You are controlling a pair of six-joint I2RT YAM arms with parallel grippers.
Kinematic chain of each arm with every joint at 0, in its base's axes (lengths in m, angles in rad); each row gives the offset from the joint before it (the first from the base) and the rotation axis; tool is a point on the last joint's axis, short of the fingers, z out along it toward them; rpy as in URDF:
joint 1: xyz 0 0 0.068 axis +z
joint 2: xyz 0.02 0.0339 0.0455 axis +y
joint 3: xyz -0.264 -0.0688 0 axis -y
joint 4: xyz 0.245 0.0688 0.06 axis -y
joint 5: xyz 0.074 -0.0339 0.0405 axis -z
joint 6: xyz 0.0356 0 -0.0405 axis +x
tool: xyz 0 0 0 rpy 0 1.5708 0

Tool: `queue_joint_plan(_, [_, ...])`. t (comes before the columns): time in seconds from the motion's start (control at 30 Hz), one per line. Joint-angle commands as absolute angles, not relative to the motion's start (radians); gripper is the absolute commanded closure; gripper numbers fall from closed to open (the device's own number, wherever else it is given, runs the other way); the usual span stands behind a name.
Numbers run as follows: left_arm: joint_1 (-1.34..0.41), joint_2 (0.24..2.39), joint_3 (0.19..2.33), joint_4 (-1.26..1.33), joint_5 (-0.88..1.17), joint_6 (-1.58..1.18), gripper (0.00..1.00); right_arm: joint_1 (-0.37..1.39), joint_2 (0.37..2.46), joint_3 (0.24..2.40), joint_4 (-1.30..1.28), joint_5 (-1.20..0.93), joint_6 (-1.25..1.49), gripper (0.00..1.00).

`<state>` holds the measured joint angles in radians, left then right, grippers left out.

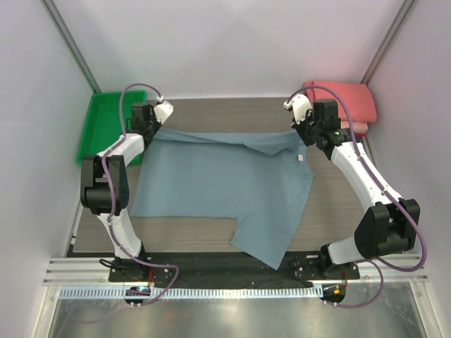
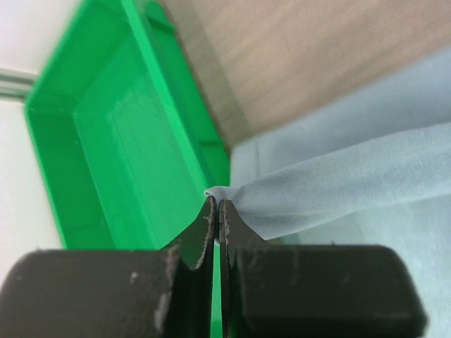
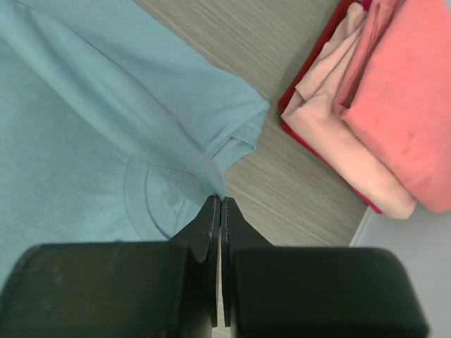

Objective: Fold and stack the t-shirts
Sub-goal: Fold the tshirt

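A dusty blue-grey t-shirt [image 1: 218, 186] lies spread on the wooden table, its near right part hanging over the front edge. My left gripper [image 1: 150, 129] is shut on its far left edge; the pinched cloth [image 2: 296, 193] shows at the fingertips, lifted off the table. My right gripper [image 1: 304, 138] is shut on its far right edge by the white neck label [image 1: 299, 158]; the cloth [image 3: 141, 120] stretches from the tips. Folded coral-red and pink t-shirts [image 1: 345, 105] are stacked at the far right corner, also in the right wrist view [image 3: 380, 105].
A green plastic tray [image 1: 106, 127] stands at the far left, right beside the left gripper, and fills the left of the left wrist view [image 2: 106, 134]. White walls enclose the table on three sides. Bare wood [image 1: 232, 109] shows behind the shirt.
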<state>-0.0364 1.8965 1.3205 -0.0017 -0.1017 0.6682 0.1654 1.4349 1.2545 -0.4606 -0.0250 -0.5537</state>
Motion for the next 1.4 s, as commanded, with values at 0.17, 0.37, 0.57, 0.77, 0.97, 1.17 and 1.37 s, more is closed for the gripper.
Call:
queue_joint_plan(0.17, [-0.025,1.798,1.180,0.025,-0.136,0.706,1.00,0.186,1.362,1.236,-0.508,-0.058,-0.523,0.99])
queue_joint_plan(0.37, [-0.025,1.786,1.126,0.008,-0.147,0.698,1.00,0.202,1.345,1.200,-0.557,-0.098,-0.523,0.99])
queue_joint_plan(0.57, [-0.023,1.755,1.138,-0.105,-0.169,0.641,0.90,0.215,1.302,1.225,-0.731,-0.179,-0.529,0.83])
queue_joint_plan(0.77, [-0.021,1.629,1.213,-0.202,-0.092,0.543,0.60,0.212,1.212,1.250,-0.717,-0.166,-0.543,0.60])
queue_joint_plan(0.97, [-0.051,1.858,1.483,-0.363,-0.066,0.546,0.56,0.169,1.499,1.314,-0.542,-0.155,-0.494,0.62])
queue_joint_plan(1.17, [-0.052,2.043,1.670,-0.471,-0.055,0.497,0.65,0.058,1.813,1.572,-0.538,-0.178,-0.411,0.62])
queue_joint_plan(1.37, [-0.052,2.175,1.784,-0.541,-0.052,0.453,0.67,0.048,1.994,1.683,-0.554,-0.178,-0.422,0.62])
